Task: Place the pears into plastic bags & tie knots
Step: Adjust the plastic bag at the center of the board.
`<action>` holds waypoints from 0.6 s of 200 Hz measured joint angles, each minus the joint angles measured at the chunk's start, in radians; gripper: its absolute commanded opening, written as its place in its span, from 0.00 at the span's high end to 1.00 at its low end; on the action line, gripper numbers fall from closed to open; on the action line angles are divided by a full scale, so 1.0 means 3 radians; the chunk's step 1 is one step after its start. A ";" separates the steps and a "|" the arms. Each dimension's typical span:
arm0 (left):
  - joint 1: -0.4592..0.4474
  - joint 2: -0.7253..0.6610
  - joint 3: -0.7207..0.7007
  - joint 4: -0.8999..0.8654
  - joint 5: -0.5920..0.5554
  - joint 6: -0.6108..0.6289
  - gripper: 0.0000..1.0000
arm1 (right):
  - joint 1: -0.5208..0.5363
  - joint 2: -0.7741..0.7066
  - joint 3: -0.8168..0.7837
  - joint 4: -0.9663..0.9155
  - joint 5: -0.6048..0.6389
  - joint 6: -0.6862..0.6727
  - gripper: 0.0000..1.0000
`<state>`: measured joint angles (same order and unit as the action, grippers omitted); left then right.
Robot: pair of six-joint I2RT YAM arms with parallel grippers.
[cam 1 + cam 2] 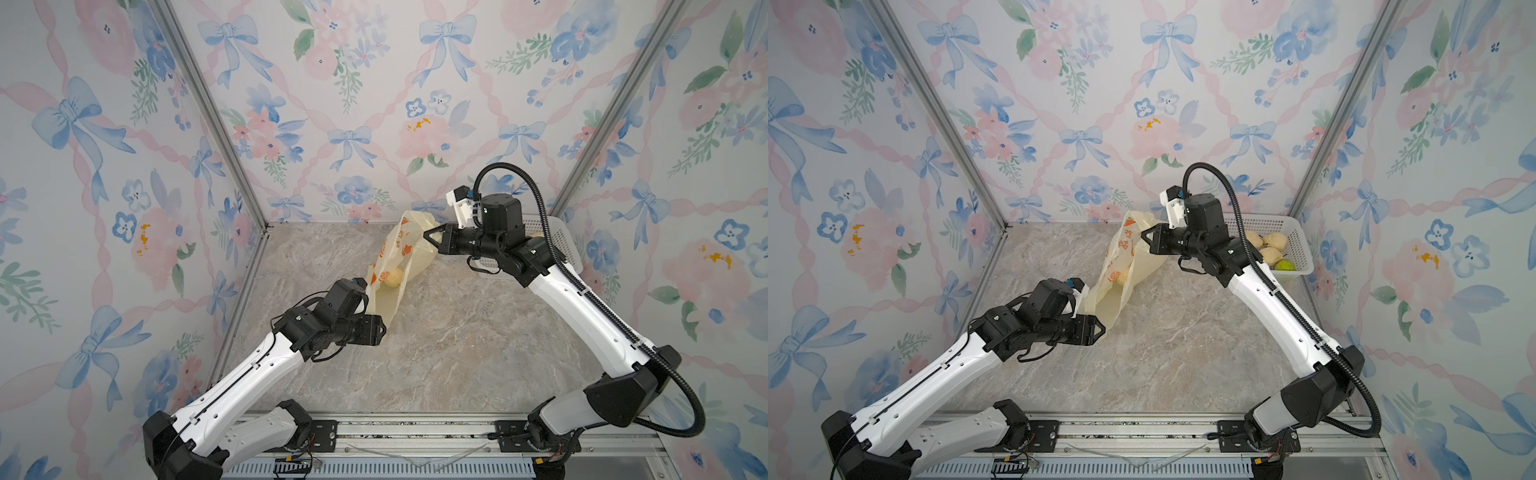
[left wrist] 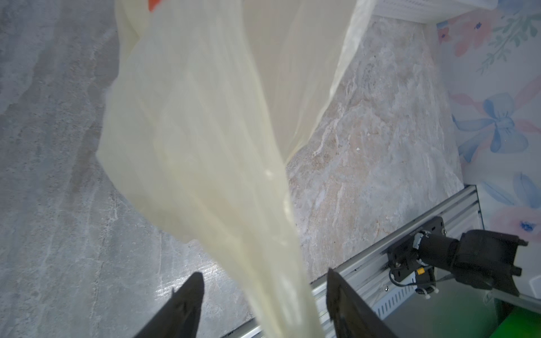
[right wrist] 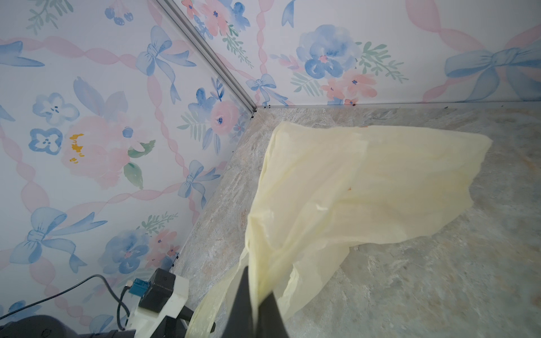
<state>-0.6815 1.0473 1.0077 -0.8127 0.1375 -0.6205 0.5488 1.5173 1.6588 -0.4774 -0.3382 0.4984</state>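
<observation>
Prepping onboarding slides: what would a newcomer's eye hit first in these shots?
The pale-yellow bag stretched between the two arms over the middle of the table: its far end is pinched in the shut right gripper, and its near strip runs between the open jaws of the left gripper. One pear sits inside it. In the far right corner, a white basket holds more pears, plus a green pear.

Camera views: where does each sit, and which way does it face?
Both top views: high in front, looking down at the table; left arm and right arm show.
Left wrist: on that arm, facing the bag running through the open left hand.
Right wrist: on that arm, facing a wall corner; right hand shut on the bag.
Shared: every view shows the bag and table.
</observation>
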 measured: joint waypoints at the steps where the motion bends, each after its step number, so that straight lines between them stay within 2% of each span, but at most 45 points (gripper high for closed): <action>1: 0.0000 0.0003 -0.0001 0.0001 0.0014 -0.0014 0.72 | 0.0000 0.0001 0.0000 0.0000 0.0000 0.0000 1.00; 22: 0.0000 0.0033 -0.0001 0.0000 0.0088 0.0000 1.00 | 0.0000 0.0010 0.0000 0.0000 0.0004 0.0000 1.00; 39: 0.0000 0.0051 0.0058 -0.0034 0.0056 0.0034 1.00 | 0.0000 0.0010 0.0006 -0.0014 0.0009 -0.0013 1.00; 57: 0.0008 0.0055 0.0328 -0.0089 -0.0074 0.0107 1.00 | -0.0001 0.0010 0.0094 -0.0148 0.0081 -0.0078 1.00; 79: 0.0151 0.0103 0.0922 -0.0092 -0.0160 0.0266 1.00 | -0.0014 0.0008 0.0333 -0.0351 0.0163 -0.0210 1.00; 102: 0.0472 0.0336 0.1737 -0.0022 -0.0155 0.0524 1.00 | -0.0066 -0.0045 0.0580 -0.0573 0.0278 -0.0360 1.00; 120: 0.0601 0.0523 0.2083 0.0046 -0.0071 0.0685 1.00 | -0.0113 -0.0163 0.0600 -0.0699 0.0360 -0.0423 1.00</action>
<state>-0.5011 1.2041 1.6325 -0.7990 0.1162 -0.4149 0.5148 1.4685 1.8389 -0.6872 -0.2302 0.3714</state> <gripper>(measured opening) 0.049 0.047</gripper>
